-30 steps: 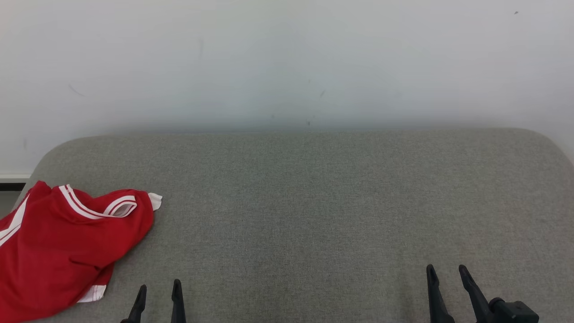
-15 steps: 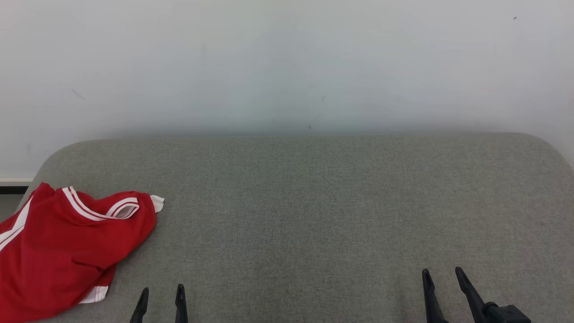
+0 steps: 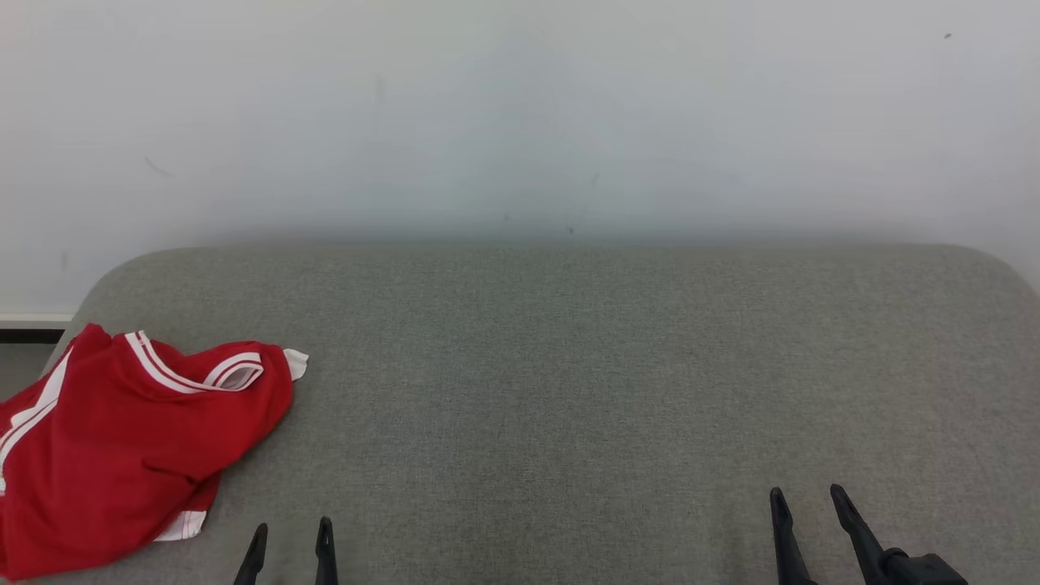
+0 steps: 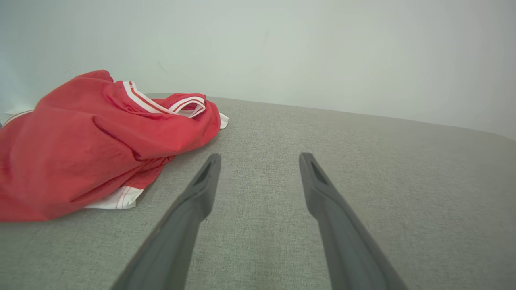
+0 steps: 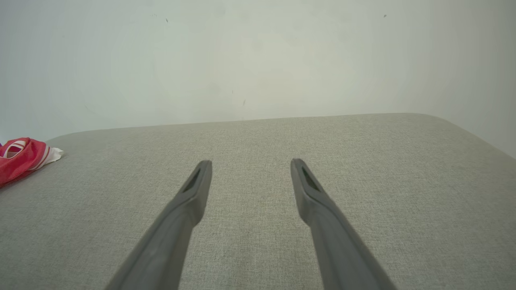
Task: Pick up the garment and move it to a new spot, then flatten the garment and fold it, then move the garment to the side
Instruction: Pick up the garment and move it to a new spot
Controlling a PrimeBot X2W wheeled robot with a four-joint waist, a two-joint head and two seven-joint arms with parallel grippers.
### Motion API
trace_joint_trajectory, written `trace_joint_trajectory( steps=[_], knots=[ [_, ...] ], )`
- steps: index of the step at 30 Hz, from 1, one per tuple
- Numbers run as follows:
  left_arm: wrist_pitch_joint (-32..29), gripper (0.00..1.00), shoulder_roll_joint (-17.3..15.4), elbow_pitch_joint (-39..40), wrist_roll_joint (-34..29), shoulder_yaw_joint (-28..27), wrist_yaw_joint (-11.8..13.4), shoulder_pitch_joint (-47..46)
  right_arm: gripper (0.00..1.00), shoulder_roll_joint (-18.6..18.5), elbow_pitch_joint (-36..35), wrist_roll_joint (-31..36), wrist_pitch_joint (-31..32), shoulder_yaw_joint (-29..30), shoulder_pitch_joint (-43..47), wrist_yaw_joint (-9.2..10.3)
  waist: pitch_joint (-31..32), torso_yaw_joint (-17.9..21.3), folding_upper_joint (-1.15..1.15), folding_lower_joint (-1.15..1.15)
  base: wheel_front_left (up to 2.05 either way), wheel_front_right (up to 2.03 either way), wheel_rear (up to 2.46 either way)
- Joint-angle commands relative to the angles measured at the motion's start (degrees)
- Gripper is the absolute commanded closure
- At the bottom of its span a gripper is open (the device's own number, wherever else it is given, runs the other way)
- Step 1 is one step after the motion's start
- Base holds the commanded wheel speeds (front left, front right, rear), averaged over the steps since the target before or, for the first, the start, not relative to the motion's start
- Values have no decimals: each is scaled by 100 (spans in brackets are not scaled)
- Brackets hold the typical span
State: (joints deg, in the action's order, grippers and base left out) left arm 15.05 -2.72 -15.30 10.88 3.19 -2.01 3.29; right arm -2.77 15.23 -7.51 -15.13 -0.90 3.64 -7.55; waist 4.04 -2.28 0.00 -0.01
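Change: over the last second the whole head view has slid a little, with the specks on the wall (image 3: 520, 122) and the desk (image 3: 569, 390) edge shifting together. That is the camera moving, not the things.
Garment: the red garment (image 3: 122, 455) with white stripes has kept its crumpled shape and its place.
Garment's place: it lies on the near left part of the grey fabric-covered desk, in a loose heap. A white-banded opening sits on its far side, and its left part runs to the edge of the head view.
Left pincer: the left pincer (image 3: 292, 526) has its fingers spread and nothing between them. It stays low at the near edge, just right of the garment's near hem and apart from the cloth.
Right pincer: the right pincer (image 3: 806, 491) is likewise spread and empty at the near right, well apart from the garment.
Meaning for the task: nothing has started, I judge. The pick-up is still ahead, and so are the flattening, the folding and the move aside.
Likely next: the left pincer is the closer one. It would need to swing left onto the heap and close on a raised fold.
Count: one garment, one desk, one wall, two pincers with two dark fingers each.
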Motion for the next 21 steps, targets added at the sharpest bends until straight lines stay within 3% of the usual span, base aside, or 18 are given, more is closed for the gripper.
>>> trace_joint_trajectory(
  steps=[1, 6, 21],
  knots=[
    [20, 0, -29, 9, -25, -29, 12, 40, 0, -20, -29, -4, -4, 35, 64, 12, 0, -73, 0, 1, 0, 0, 0],
    [20, 0, -26, 51, -108, -192, -17, 64, 0, -17, -58, -20, -5, 72, 115, 12, 20, -469, 0, 1, 0, 0, 0],
    [20, 0, -79, 58, -350, -502, -89, 201, 0, -16, -84, -250, -4, -168, 99, 12, 85, -2202, 0, 1, 0, 0, 0]
  ],
)
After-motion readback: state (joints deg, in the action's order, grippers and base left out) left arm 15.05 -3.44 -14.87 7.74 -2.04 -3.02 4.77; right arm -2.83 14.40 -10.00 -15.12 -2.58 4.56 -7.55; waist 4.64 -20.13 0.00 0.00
